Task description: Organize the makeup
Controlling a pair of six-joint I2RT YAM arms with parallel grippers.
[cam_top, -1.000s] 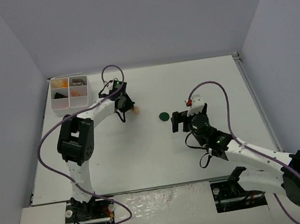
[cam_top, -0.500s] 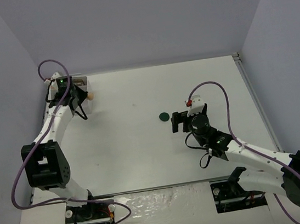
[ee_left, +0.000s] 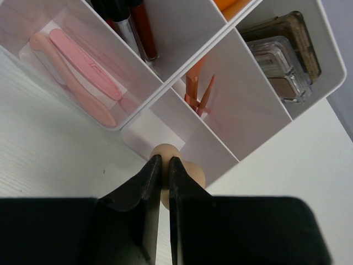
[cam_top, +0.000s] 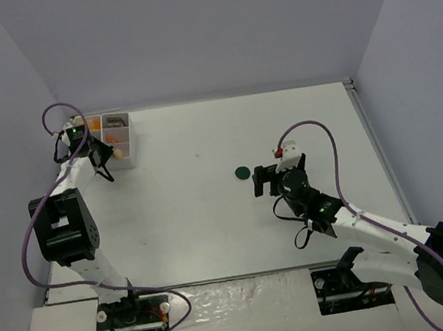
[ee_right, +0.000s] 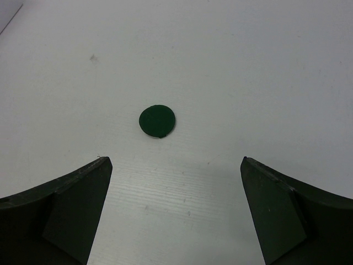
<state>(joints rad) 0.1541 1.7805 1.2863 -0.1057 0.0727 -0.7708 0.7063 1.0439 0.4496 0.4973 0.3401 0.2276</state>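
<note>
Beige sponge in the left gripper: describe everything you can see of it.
The beige sponge is small, rounded and matte, and looks soft. The left gripper is shut on it. The black fingers pinch its middle, so one lobe peeks above the tips and another bulges sideways. It hangs at the outer wall of the white box, by the compartment holding orange sticks. Whether it touches that wall cannot be told.

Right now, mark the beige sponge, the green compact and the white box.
beige sponge [ee_left: 192, 172], left wrist view, exposed right side.
green compact [ee_right: 156, 121], right wrist view, centre.
white box [ee_left: 242, 99], left wrist view, inner divider wall.
</note>
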